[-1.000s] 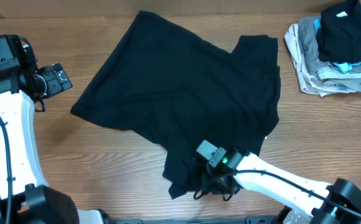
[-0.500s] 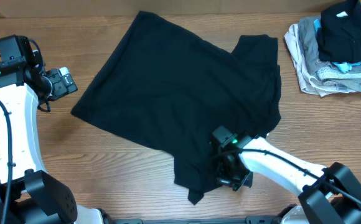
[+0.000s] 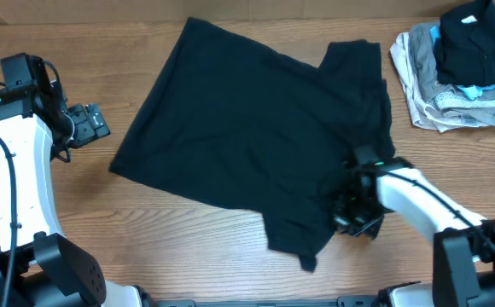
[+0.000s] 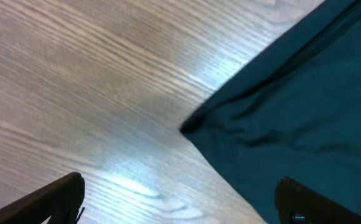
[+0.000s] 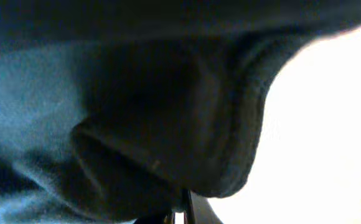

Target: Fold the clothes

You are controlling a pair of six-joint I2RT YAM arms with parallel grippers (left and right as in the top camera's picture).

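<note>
The black garment point(image 3: 256, 128) lies spread over the middle of the bench point(image 3: 145, 247), with its near-right hem bunched under the right end effector point(image 3: 352, 220). In the right wrist view dark cloth crowds the lens, so the grip is hard to read. It looks clamped on a thin edge of that hem, one layer at most. That is the first risk: pulling on so thin a pinch could let the hem slide out instead of turning one edge over, and the fold would come out crooked.

The left end effector point(image 3: 101, 125) hangs with its fingers apart just left of the garment's left corner point(image 4: 187, 126), not touching it (the left wrist view shows bare wood around that corner). Nothing pins that side, so any tug from the right may slide the whole cloth across the bench and skew it. The narrow tail point(image 3: 303, 251) at the near edge could trail or tuck under. The pile of clothes point(image 3: 461, 72) at the far right sits well apart.
</note>
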